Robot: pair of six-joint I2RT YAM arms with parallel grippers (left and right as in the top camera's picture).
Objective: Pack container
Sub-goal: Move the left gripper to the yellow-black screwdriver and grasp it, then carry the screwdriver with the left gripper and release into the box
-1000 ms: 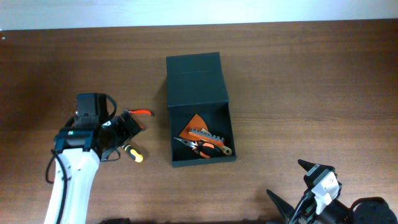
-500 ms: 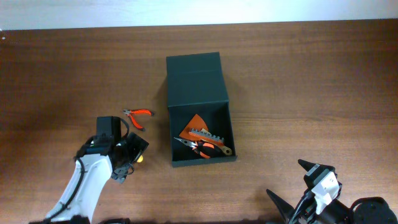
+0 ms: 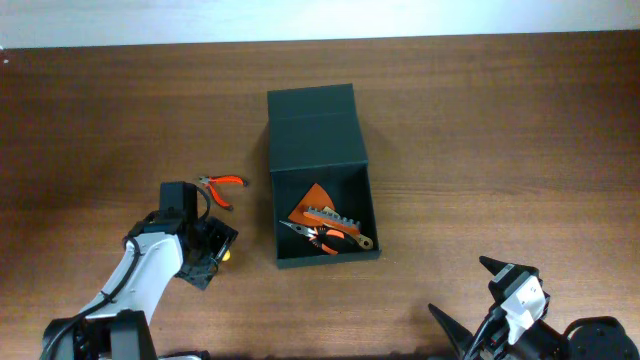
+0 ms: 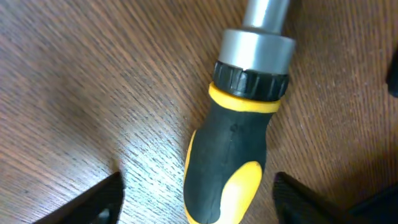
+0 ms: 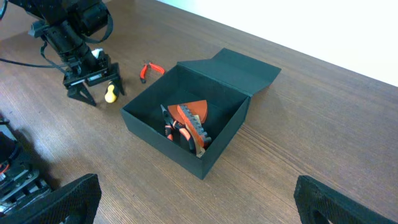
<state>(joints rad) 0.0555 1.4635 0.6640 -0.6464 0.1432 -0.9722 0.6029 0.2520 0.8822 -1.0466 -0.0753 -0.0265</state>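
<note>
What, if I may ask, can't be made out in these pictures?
- Screwdriver: shaft tip cut off by the left wrist view's top edge; overhead, the left end effector covers most of it.
- Tools in the container: piled together, too small overhead to name each.
- Right end effector: partly cut off by overhead's bottom edge.

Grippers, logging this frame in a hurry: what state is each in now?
Left gripper: open, jaws straddling the screwdriver, not gripping it.
Right gripper: open, empty.
</note>
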